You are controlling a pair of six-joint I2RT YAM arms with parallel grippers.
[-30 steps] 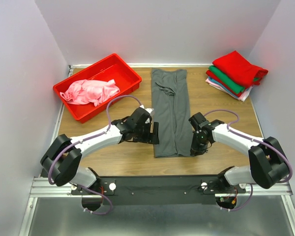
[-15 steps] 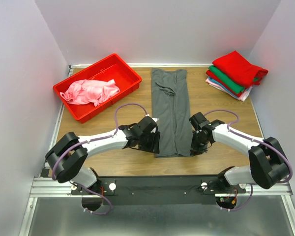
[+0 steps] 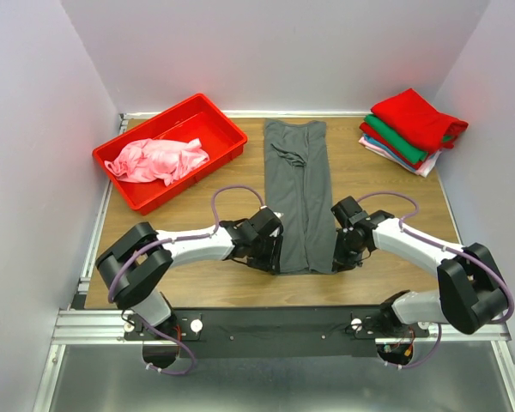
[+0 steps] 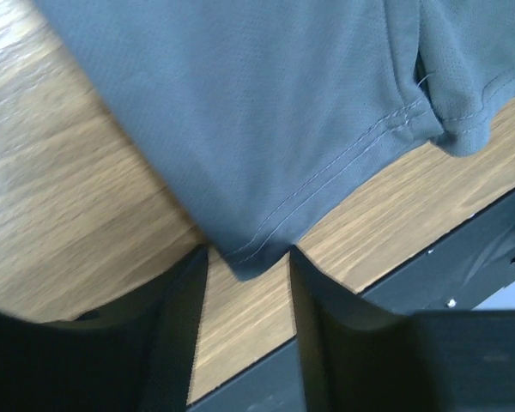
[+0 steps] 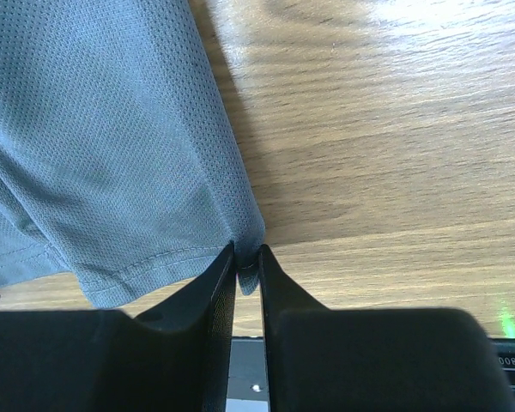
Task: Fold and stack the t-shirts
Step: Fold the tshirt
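Note:
A dark grey t-shirt (image 3: 298, 189) lies as a long narrow strip down the middle of the table. My left gripper (image 3: 273, 257) is at its near left corner. In the left wrist view the jaws (image 4: 247, 257) stand apart, with the hemmed corner of the grey cloth (image 4: 257, 103) poking between the tips and touching neither. My right gripper (image 3: 339, 257) is at the near right corner. In the right wrist view it (image 5: 246, 253) is shut on a pinch of the grey cloth (image 5: 103, 146). A crumpled pink t-shirt (image 3: 154, 159) lies in the bin.
The red plastic bin (image 3: 226, 123) stands at the back left. A stack of folded shirts (image 3: 412, 129), red on top, sits at the back right. The black rail (image 3: 275, 322) runs along the near table edge just in front of both grippers.
My left arm has come down to the shirt's near left corner and its jaws have narrowed around it. The right gripper has tightened on its corner and stayed in place.

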